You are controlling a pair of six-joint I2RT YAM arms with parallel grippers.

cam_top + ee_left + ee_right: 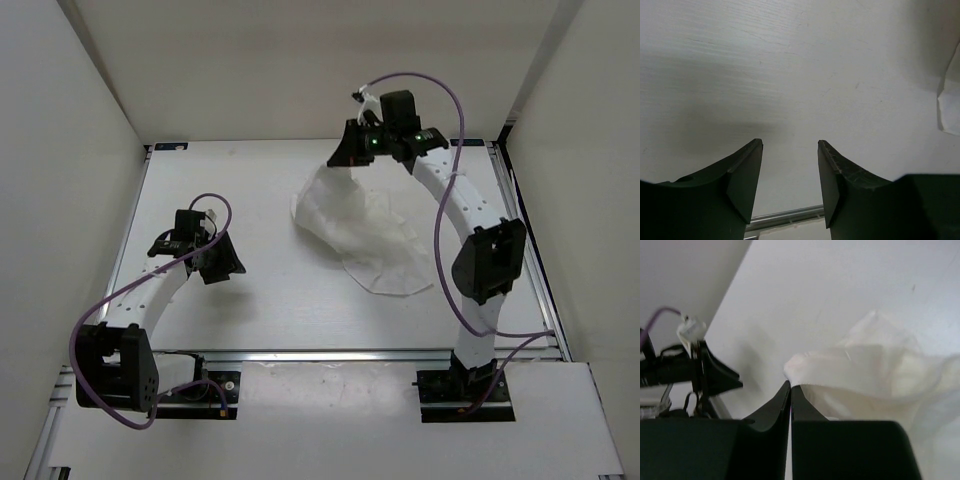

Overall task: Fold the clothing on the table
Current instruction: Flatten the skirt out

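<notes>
Top external view: we note the right gripper (346, 157) far out over the table (250, 310), near its far edge. Its jaws are pressed together on one edge of the clothing (372, 238). The white fabric rises in a narrow peak to the fingertips. The rest lies wrinkled on the tabletop, spreading toward the near right, between the right arm and the table's middle.

Right wrist view: we see the right gripper (790, 388) with no gap between its fingers. A rolled edge of the clothing (875, 371) sits right at the tips, and the fabric sags away to the right.

Left gripper (220, 262) hovers over bare table on the left side, well apart from the fabric. Left wrist view: its (790, 146) jaws stand partly open with nothing between them. Only table surface (790, 70) lies below, and a corner of the clothing (951, 107) shows at the right border.
</notes>
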